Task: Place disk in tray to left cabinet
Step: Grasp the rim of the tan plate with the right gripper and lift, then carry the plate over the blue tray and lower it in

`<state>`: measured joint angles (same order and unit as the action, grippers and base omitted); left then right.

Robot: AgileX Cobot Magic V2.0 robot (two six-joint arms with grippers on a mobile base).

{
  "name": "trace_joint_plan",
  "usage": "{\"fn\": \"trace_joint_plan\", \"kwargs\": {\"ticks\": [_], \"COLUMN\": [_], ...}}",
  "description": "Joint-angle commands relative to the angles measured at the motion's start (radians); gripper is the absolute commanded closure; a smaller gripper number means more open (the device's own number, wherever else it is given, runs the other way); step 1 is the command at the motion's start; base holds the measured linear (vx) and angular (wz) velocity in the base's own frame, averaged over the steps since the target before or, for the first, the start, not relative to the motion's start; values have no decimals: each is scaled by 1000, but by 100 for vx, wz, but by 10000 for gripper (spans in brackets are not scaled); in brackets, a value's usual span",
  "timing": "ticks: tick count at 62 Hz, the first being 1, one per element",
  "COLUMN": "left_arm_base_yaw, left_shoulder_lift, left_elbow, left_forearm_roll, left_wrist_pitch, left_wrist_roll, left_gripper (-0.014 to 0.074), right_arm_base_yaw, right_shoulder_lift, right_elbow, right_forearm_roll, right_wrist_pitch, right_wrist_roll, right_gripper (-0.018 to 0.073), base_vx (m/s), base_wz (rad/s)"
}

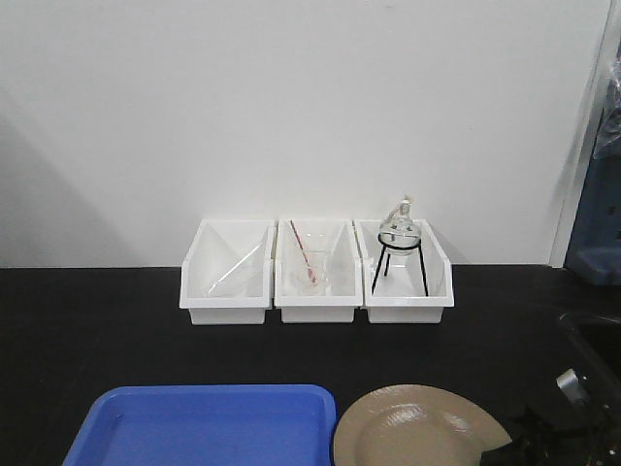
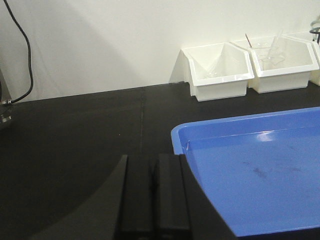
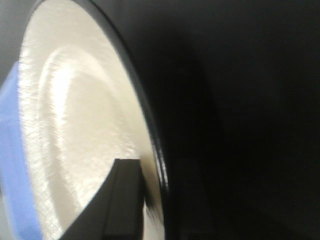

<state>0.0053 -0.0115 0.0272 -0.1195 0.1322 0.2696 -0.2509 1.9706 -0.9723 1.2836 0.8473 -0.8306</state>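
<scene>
The left gripper (image 2: 152, 192), jaws together, hangs over the black counter (image 1: 97, 330) at a corner of the blue tray (image 1: 204, 432). Behind stand three white bins. The left bin (image 1: 225, 309) holds a glass rod (image 1: 238, 270). The middle bin (image 1: 317, 311) holds a beaker (image 1: 310, 267) with a red-striped stick (image 1: 299, 248). The right bin (image 1: 408, 311) holds a round flask (image 1: 399, 228) on a black tripod (image 1: 400, 267). The tan disk (image 1: 412, 432) lies just right of the tray, its rim clamped by the right gripper (image 3: 157, 205).
</scene>
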Motion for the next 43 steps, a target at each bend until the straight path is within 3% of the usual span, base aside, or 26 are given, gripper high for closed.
{"fn": "trace_joint_plan", "kwargs": {"ticks": [1, 9, 24, 33, 43], "left_arm_base_yaw": [0, 0, 0, 0, 0], "left_shoulder_lift": [-5, -5, -5, -5, -5], "left_elbow": [20, 20, 20, 20, 20], "left_forearm_roll": [-4, -4, -4, -4, -4], "left_wrist_pitch": [-79, -79, -79, -79, -79], "left_wrist_roll": [-2, -2, -2, -2, -2], "left_gripper": [600, 600, 600, 600, 600], "right_arm_base_yaw": [3, 3, 43, 132, 301], "right_shoulder_lift": [-46, -47, -85, -117, -131], "right_elbow": [-23, -23, -24, -87, -177], "right_forearm_roll": [53, 169, 496, 503, 503], "right_wrist_pitch": [21, 71, 223, 220, 159], "right_wrist_roll": [-13, -37, -133, -121, -61], "right_gripper": [576, 570, 564, 564, 564], "base_vx": [0, 0, 0, 0, 0], "base_wz": [0, 0, 0, 0, 0]}}
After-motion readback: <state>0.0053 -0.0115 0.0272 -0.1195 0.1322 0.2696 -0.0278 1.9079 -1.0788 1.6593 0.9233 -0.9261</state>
